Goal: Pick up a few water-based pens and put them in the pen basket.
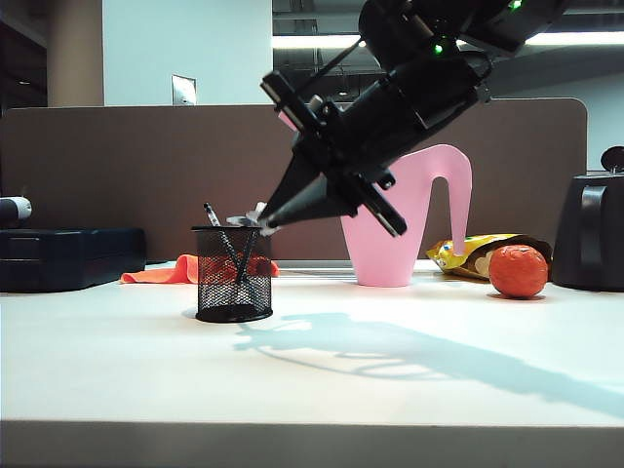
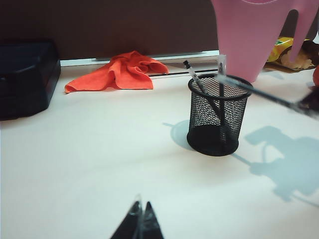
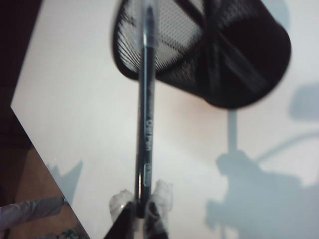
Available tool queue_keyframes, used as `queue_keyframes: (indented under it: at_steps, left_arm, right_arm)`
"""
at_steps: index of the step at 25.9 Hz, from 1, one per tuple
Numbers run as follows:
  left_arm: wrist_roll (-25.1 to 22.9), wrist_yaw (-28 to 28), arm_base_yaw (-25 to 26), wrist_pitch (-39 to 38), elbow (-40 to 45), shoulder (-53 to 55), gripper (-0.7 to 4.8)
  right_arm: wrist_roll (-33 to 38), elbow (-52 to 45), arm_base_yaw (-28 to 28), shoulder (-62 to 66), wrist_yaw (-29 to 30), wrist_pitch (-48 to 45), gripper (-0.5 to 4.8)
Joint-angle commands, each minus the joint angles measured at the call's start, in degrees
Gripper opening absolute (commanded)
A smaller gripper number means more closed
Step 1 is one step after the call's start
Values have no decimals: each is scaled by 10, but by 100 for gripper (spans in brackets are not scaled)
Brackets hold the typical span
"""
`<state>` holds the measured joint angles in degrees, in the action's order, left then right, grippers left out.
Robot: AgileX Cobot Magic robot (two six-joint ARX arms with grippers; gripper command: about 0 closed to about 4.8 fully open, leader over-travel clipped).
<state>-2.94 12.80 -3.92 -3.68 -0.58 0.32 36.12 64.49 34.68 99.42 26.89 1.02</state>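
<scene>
Above the pen basket (image 1: 233, 274) rim, my right gripper (image 3: 142, 211) clamps a water-based pen (image 3: 145, 114); next, lower tip inside, release. Left gripper (image 2: 140, 219) idle, pinched empty.

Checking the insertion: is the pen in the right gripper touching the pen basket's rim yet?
Cannot tell. In the left wrist view the held pen crosses over the pen basket rim; the right gripper view is blurred. Neither shows contact or a gap.

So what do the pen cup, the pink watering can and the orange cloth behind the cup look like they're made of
Pen basket: black wire mesh, probably painted metal; you can see through its wall to the pens inside.
Pink watering can: smooth, matte, one-piece body, most likely moulded plastic.
Orange cloth: soft fabric, lying in folds and creases.
The right gripper holds a pen with a dark, glossy barrel, seemingly plastic.
</scene>
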Motion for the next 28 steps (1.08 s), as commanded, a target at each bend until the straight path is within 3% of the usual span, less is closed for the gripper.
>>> queue_keyframes:
  at_steps: [1,9,17,28]
  left_arm:
    - [2,0,0,7,-1,1,-4]
    - [2,0,0,7,-1,0,-4]
    - [2,0,0,7,-1,0,-4]
    - [2,0,1,7,-1,1,-4]
  right_arm:
    - [19,2,0,-5,10,13,-9]
    - [54,4,0,-20,42,7,-9]
    - [150,17,-17,-39,63,-28,-9]
    - [226,25,-29,-36,99,-19,-9]
